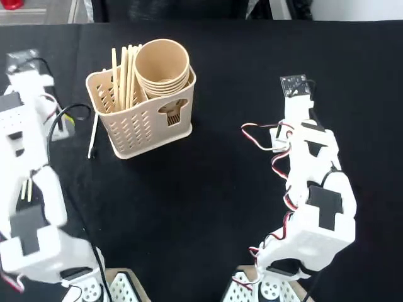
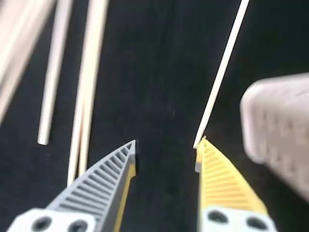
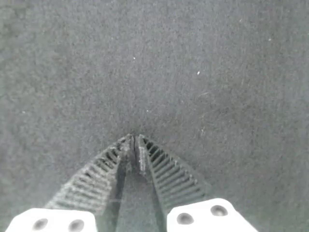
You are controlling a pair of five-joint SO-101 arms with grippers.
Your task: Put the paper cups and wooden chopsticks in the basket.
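The paper cups are seen stacked inside the basket, which is set in the left half of the table toward its far edge, with several wooden chopsticks stood beside them. A loose chopstick is seen lying on the table just beside the basket, and more loose sticks lie nearer the left edge. The left gripper is held spread wide, nothing pinched, its yellow finger seemingly met by the loose chopstick's end. The right gripper is pressed together, empty, over bare cloth. If the spread fingers are closed here, the thin stick is likely to be flicked or rolled aside, being caught only at its tip and off-centre. The basket, so near, could also be nudged.
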